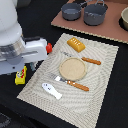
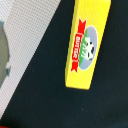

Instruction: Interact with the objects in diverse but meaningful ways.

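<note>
On the exterior view's left I see my white robot arm filling the corner, hanging over the black tabletop. The gripper itself is mostly under the wrist housing there, but the jaws stand open. Just below the arm lies the yellow rectangular packet with a red-and-white mark, on the black surface just off the edge of the beige woven placemat. My wrist view looks straight down on that packet, lying flat on the black, with the mat's edge beside it. A small red ball-like toy peeks out beside the arm's housing. Moving right, the white elongated fish-like piece lies on the mat's near part. The orange ridged loaf-like block sits at the mat's far part. The round tan plate rests mid-mat, between two wooden-handled utensils. Two grey pots stand on a brown board farther back.
</note>
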